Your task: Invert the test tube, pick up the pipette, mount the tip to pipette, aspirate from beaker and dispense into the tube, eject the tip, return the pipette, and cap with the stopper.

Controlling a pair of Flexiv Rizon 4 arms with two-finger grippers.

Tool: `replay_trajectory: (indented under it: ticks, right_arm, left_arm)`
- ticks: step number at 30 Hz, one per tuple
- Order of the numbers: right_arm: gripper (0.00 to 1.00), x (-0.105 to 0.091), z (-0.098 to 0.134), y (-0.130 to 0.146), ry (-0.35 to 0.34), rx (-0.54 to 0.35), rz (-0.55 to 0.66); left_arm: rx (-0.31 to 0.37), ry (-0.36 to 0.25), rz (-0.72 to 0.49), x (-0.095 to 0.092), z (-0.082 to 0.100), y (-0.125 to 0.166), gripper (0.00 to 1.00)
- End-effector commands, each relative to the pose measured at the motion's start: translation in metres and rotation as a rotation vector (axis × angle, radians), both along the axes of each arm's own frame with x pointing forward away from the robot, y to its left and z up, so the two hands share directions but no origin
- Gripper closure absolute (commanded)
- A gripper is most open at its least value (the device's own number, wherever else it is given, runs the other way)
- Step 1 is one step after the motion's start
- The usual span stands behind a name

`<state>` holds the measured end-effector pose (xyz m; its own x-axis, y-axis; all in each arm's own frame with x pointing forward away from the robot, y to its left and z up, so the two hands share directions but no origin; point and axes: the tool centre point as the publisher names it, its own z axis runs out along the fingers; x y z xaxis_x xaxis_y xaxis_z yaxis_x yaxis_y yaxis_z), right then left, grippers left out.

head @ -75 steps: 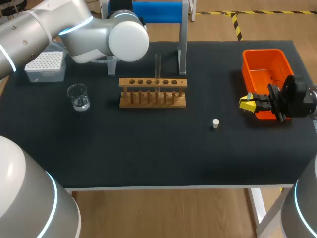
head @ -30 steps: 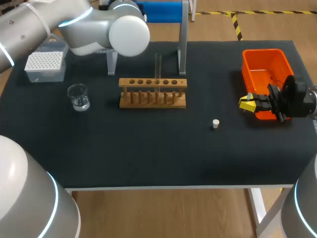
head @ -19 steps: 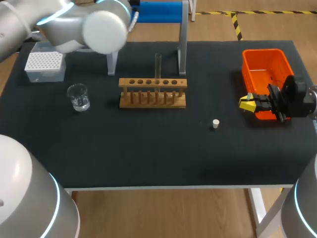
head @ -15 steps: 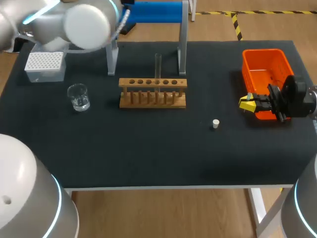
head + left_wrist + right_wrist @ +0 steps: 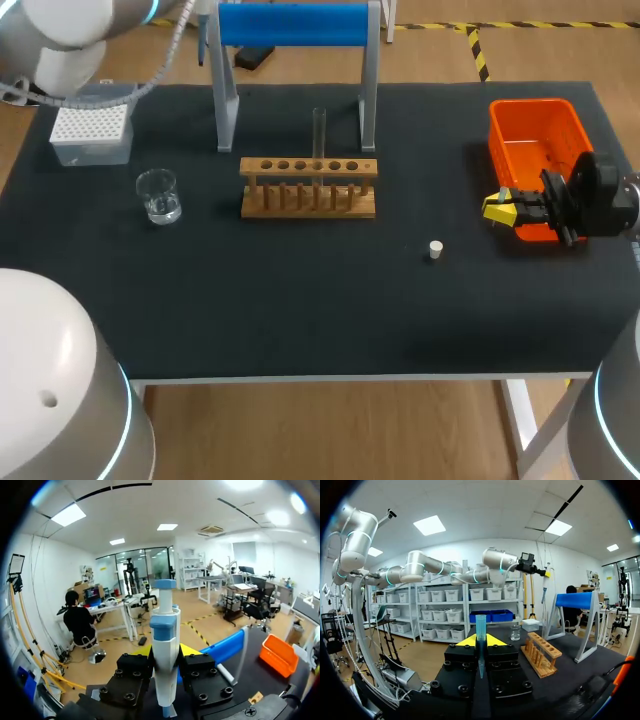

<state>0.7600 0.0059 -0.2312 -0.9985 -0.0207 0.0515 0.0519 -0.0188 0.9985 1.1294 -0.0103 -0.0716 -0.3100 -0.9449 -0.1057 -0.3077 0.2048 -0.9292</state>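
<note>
**Both Grippers Hold Something**

The left gripper (image 5: 165, 651) squeezes the pipette (image 5: 164, 630) tight. Its arm (image 5: 60, 35) is by the table's (image 5: 300, 300) back left corner. The right gripper (image 5: 480, 640) pinches a blue tip (image 5: 480, 624) near the right edge. The test tube (image 5: 319, 130) stands in the rack (image 5: 308, 187).

Head view: bright, even light from overhead. The tabletop (image 5: 300, 300) is matte black with no glare. Rack (image 5: 308, 187) and stopper (image 5: 435, 249) cast only faint, short shadows. White highlights show on the beaker (image 5: 158, 195) rim and the left arm (image 5: 60, 40) casing.
Left wrist view: pipette (image 5: 164, 650) between the fingers (image 5: 191, 650) is evenly lit. Light sources ahead of the fingers burn to white.
</note>
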Motion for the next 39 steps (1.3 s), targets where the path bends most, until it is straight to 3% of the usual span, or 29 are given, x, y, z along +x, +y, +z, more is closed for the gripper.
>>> replay_trajectory:
  ticks: [1, 7, 27, 29, 30, 32, 33, 39]
  right_arm:
    - [1.00, -0.001, 0.000, -0.001, -0.001, -0.001, 0.000]
    - [1.00, -0.001, 0.000, -0.001, -0.001, -0.001, 0.000]
    - [1.00, -0.001, 0.000, -0.001, -0.001, -0.001, 0.000]
    - [1.00, -0.001, 0.000, -0.001, -0.001, -0.001, 0.000]
    - [1.00, -0.001, 0.000, -0.001, -0.001, -0.001, 0.000]
    - [1.00, -0.001, 0.000, -0.001, -0.001, -0.001, 0.000]
    - [1.00, -0.001, 0.000, -0.001, -0.001, -0.001, 0.000]
    - [1.00, -0.001, 0.000, -0.001, -0.001, -0.001, 0.000]
  left_arm:
    - [-0.082, 0.071, -0.284, -0.012, 0.007, 0.009, 1.00]
    - [-0.163, 0.074, -0.472, -0.039, 0.014, 0.010, 1.00]
    - [-0.163, 0.074, -0.472, -0.039, 0.014, 0.010, 1.00]
    - [-0.207, 0.042, -0.588, -0.043, 0.025, 0.013, 1.00]
    - [-0.169, 0.055, -0.598, -0.045, 0.029, 0.015, 1.00]
    - [-0.198, 0.054, -0.653, -0.053, 0.037, 0.017, 1.00]
    - [-0.177, 0.059, -0.672, -0.058, 0.041, 0.018, 1.00]
    - [-0.215, 0.038, -0.796, -0.098, 0.065, 0.011, 1.00]
